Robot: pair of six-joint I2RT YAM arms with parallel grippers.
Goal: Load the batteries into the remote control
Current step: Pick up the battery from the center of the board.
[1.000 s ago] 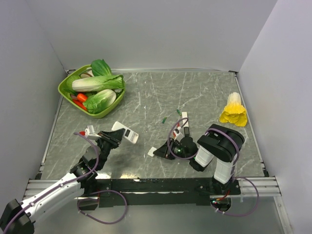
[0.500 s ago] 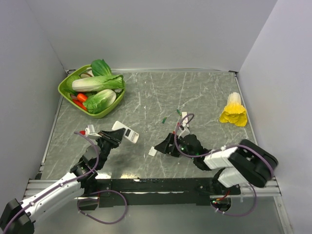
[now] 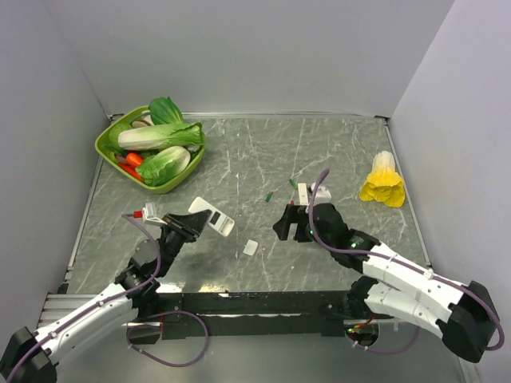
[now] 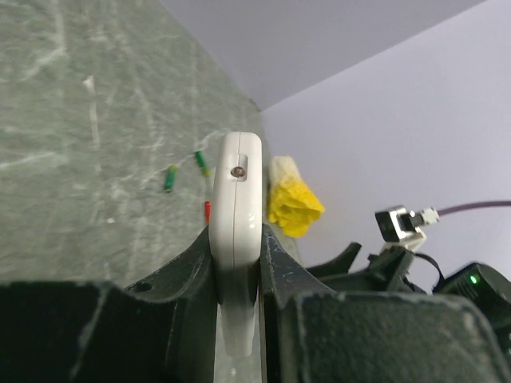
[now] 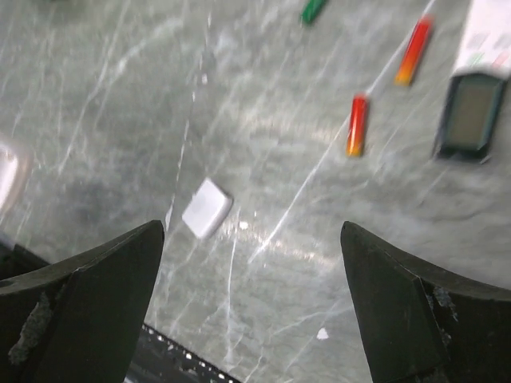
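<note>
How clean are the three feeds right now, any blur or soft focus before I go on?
Right wrist: slightly soft, the batteries read as distinct short cylinders. Left wrist: the remote control is fairly crisp, the table behind it soft. Top external: sharp, evenly lit, faint shadows only.

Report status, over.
Left tool shut on small white rectangular remote control. Right tool open, empty. Two orange-red cylinder batteries loose on green marbled table. Nothing covers them.
</note>
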